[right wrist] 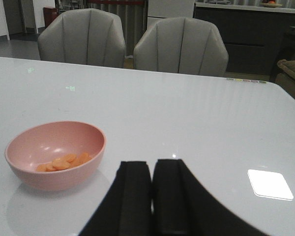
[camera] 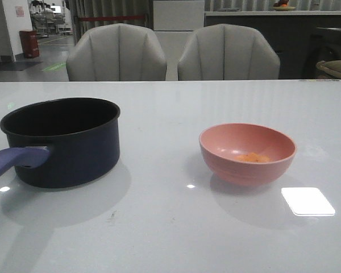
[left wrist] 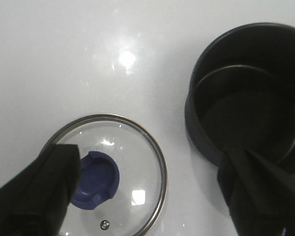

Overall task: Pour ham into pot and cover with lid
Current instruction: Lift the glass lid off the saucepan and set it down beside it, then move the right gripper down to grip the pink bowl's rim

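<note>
The dark navy pot [camera: 62,142] stands at the table's left, its purple-blue handle [camera: 14,161] pointing toward the left; it shows empty in the left wrist view [left wrist: 248,98]. The ham [camera: 253,157] is a small heap of orange bits inside the pink bowl [camera: 247,153], right of centre, also seen as ham [right wrist: 64,162] in the bowl [right wrist: 56,155]. The glass lid [left wrist: 113,174] with its blue knob [left wrist: 96,179] lies flat on the table beside the pot. My left gripper [left wrist: 147,177] hangs open above the lid, holding nothing. My right gripper [right wrist: 152,169] is shut and empty, beside the bowl.
Two grey chairs [camera: 116,54] [camera: 227,54] stand behind the table's far edge. A bright light reflection [camera: 307,201] lies on the white tabletop [camera: 170,227] near the front right. Neither arm shows in the front view.
</note>
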{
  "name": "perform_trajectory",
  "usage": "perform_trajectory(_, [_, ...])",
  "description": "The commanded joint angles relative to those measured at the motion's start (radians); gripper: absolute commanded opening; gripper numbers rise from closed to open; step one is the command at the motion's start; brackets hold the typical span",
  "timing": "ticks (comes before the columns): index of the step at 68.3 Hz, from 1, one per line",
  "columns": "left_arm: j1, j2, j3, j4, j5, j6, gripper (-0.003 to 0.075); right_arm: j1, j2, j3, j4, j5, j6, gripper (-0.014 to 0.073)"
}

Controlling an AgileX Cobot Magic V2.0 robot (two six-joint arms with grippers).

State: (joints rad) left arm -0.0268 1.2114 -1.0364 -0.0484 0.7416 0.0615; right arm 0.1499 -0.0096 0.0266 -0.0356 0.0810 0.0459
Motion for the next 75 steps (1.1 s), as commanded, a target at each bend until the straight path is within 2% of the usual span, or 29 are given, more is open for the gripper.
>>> perform_trajectory(1, [-0.031,-0.146,0.033,-0.016,-0.079,0.002,0.0606,-0.003,-0.021,-0.005,-0.014,-0.087,-0.002,0.0161])
perform_trajectory(24, [-0.131,-0.613,0.372,-0.053,-0.308,0.002,0.0606,-0.003,-0.021,-0.005,-0.014,-0.087,-0.002,0.0161])
perform_trajectory(46, [-0.216,-0.976,0.592,-0.084,-0.343,0.002,0.0606,-0.003,-0.021,-0.005,-0.014,-0.087,-0.002,0.0161])
perform_trajectory(62, [-0.221,-1.069,0.654,-0.117,-0.355,0.002,0.0606,-0.003,-0.021,-0.005,-0.014,-0.089,-0.002,0.0161])
perform_trajectory(72, [-0.221,-1.069,0.654,-0.117,-0.362,0.002,0.0606,-0.002,-0.02,-0.01,0.001,-0.227,0.01,0.0161])
perform_trajectory(75, [-0.221,-1.069,0.654,-0.117,-0.362,0.002,0.0606,-0.002,-0.018,-0.028,0.036,-0.224,0.03,0.0161])
